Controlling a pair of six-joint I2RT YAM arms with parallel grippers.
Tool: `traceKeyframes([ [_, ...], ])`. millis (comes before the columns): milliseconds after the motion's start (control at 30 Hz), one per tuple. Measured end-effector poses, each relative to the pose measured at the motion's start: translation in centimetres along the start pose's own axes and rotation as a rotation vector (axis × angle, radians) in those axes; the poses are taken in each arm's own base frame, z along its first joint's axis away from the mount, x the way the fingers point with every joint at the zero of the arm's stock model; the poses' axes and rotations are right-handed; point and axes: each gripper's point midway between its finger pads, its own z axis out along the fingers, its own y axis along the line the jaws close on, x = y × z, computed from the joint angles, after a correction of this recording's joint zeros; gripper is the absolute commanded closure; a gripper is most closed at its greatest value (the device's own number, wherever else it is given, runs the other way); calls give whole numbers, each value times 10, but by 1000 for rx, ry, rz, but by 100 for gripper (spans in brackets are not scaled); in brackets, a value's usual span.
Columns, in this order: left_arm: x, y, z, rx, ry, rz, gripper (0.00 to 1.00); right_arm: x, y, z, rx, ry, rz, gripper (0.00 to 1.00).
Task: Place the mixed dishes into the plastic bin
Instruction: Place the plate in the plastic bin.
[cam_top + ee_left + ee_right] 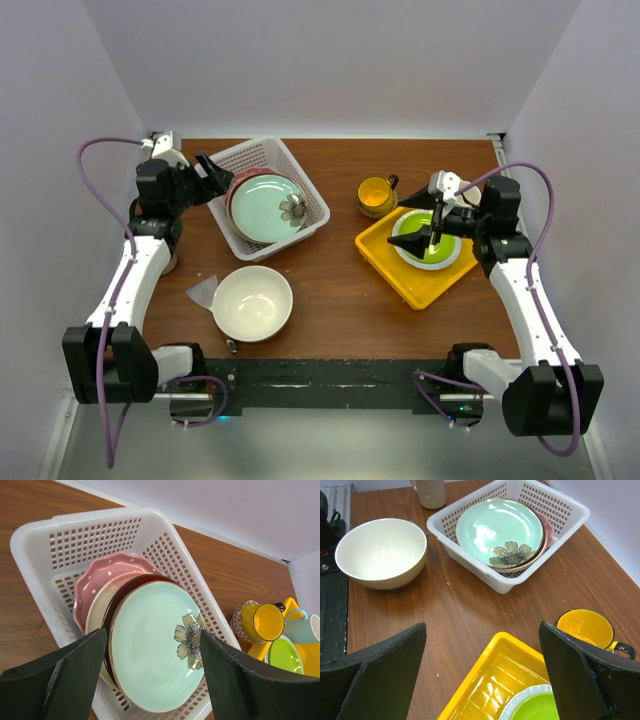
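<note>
The plastic bin [250, 155] lies just below and ahead of the left gripper [214, 172], whose fingertips hang over the rim of the bin on its own side. Inside the bin the dishes lean one on another. The pink dotted plate [107, 572] is farthest from the fingers, then come the cream-pink plate [97, 611] and the dark red-rimmed bowl [131, 583]. On top, closest to the fingers, lies a pale green flower plate [265, 205]. They lie slanted probably because each piece rests on the edge of the one under it and not flat on the floor of the bin. The fingers of the left gripper are spread wide. In the wrist view one stands at each side of the green plate, they touch nothing, and the hand is empty.

Several dishes are not in the bin. The large cream bowl [252, 303] stands upright on the table [330, 290], back toward the base of the left arm and well apart from its gripper. The yellow mug [377, 195] stands near the right gripper [435, 228], on the side toward the bin. This gripper is also spread wide and empty. It hovers above the lime-green plate [420, 252] in the yellow tray [385, 268], and neither belongs to the task. The task seems more than half done. The bowl suits the left arm and the mug the right arm, since each lies on that arm's side.
</note>
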Motion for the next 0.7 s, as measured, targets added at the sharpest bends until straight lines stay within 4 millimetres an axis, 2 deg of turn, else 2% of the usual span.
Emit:
traceKeyframes([
  [233,-11,-11,-19,28,-52,36,15,8,1,-3,16,34,-9,2],
  [267,-11,-12,-22,30,-56,43,14,10,1,-4,21,43,-8,2],
  [333,-10,-12,-26,34,-60,55,0,11,1,-5,29,61,-11,2],
  [367,-9,-13,-29,41,-64,62,0,12,0,-7,37,73,-13,2],
  [700,25,-22,-46,132,-19,140,0,-2,-12,-19,114,155,-66,2],
])
